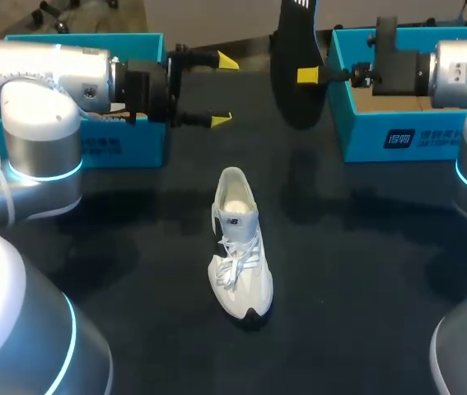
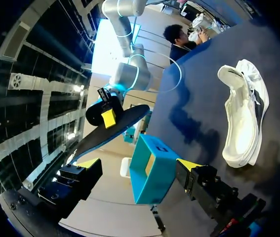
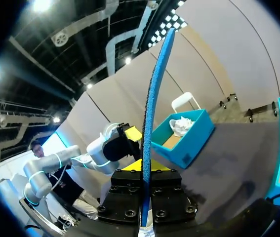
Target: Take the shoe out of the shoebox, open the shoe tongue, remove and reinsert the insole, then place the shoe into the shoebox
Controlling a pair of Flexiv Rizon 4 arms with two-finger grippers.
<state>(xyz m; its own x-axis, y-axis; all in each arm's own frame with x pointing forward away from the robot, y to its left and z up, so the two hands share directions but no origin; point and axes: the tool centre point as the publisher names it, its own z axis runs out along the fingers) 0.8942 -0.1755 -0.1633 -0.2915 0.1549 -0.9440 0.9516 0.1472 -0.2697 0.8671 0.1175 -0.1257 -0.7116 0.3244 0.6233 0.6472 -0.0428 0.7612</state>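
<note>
Shoe [image 1: 240,247]: white, laced sneaker, standing upright on its sole near the middle of the dark table [image 1: 365,271]. Long axis runs from the far side to the near side, slightly slanted; toe toward the near edge, heel and open mouth toward the boxes. Black patches at the toe and along one side. Laces [image 1: 231,267] loose over the tongue. Small mark on the tongue, too small to make out. Seen also in the left wrist view [image 2: 246,116], well off to one side of the fingers.

Insole [image 1: 295,66]: dark, out of the shoe, held in the air on edge above the far side of the table, between the two boxes. Blue underside seen edge-on in the right wrist view [image 3: 152,123].

Right gripper [image 1: 307,76]: clamped on the insole from both sides, near its lower end [image 3: 142,170].

Left gripper [image 1: 221,90]: fingers spread wide, nothing between them, raised beside the left box [image 2: 139,165].

Left box [image 1: 93,148]: blue, open-topped, far left; a white shoe inside [image 3: 181,126].

Right box [image 1: 398,123]: blue, open-topped, far right; brown inside; dark label [image 1: 398,137] on its front wall.
</note>
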